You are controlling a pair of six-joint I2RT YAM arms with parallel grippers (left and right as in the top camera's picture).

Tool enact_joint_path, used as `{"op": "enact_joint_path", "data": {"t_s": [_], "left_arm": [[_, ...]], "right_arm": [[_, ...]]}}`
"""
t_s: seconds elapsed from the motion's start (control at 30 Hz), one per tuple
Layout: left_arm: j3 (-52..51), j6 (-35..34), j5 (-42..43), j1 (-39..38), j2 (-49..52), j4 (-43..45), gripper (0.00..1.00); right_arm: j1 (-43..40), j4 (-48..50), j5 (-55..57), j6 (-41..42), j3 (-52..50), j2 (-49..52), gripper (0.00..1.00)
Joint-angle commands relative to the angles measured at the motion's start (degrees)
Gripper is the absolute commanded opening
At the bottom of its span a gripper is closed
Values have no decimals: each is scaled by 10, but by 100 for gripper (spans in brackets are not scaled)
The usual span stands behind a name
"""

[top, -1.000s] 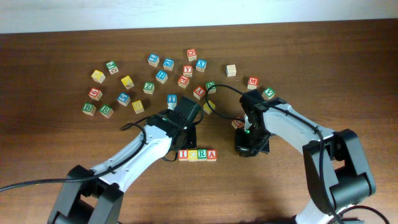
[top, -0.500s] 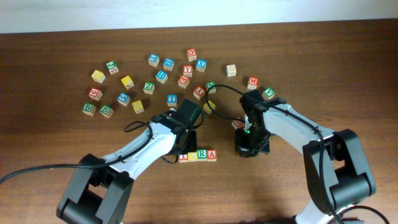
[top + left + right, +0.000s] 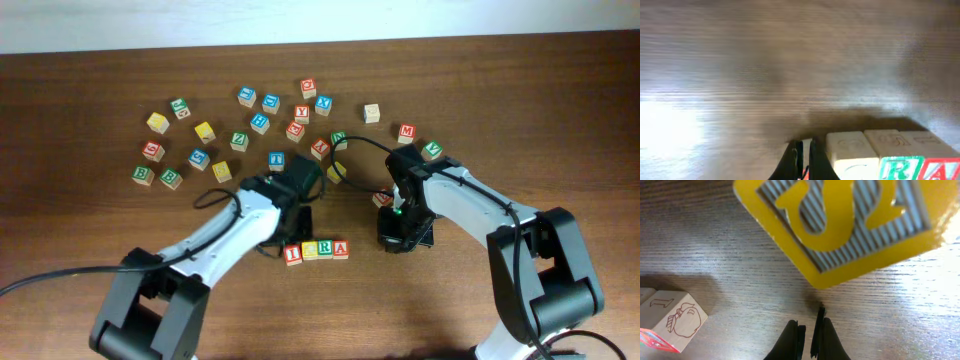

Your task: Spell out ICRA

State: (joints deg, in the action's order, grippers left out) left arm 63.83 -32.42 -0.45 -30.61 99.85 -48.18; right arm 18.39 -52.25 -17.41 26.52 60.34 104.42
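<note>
Four cubes stand in a row near the table's front: red I, yellow C, green R, red A. The I cube sits slightly askew at the left end. My left gripper is shut and points down just behind the I cube. In the left wrist view its tips stand right beside the C cube, with R and A further right and a sliver of red under the fingers. My right gripper is shut and holds nothing, low over bare wood right of the row.
Several loose letter cubes lie scattered across the back, from a green B at the left to a red M at the right. A big yellow cube looms ahead of the right fingers, a picture-faced cube at their left.
My left arm has moved a little toward the front behind the row. The I cube now sits slightly lower and turned. The right arm has not moved.
</note>
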Motion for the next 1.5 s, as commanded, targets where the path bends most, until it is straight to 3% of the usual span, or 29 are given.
{"op": "enact_joint_path", "data": {"t_s": [0.0, 0.2, 0.43, 1.1, 1.47], "left_arm": [[31, -3, -2, 54, -25, -49, 0], [1, 8, 13, 86, -25, -85, 0], [-103, 8, 160, 86, -24, -29, 0], [-114, 7, 176, 86, -24, 58, 0], [-108, 38, 172, 87, -47, 55, 0]], "right_arm": [[0, 3, 1, -6, 6, 6, 4], [0, 15, -1, 1, 6, 6, 4], [38, 32, -1, 10, 6, 6, 4], [61, 60, -14, 25, 6, 6, 4], [83, 63, -14, 25, 6, 6, 4]]}}
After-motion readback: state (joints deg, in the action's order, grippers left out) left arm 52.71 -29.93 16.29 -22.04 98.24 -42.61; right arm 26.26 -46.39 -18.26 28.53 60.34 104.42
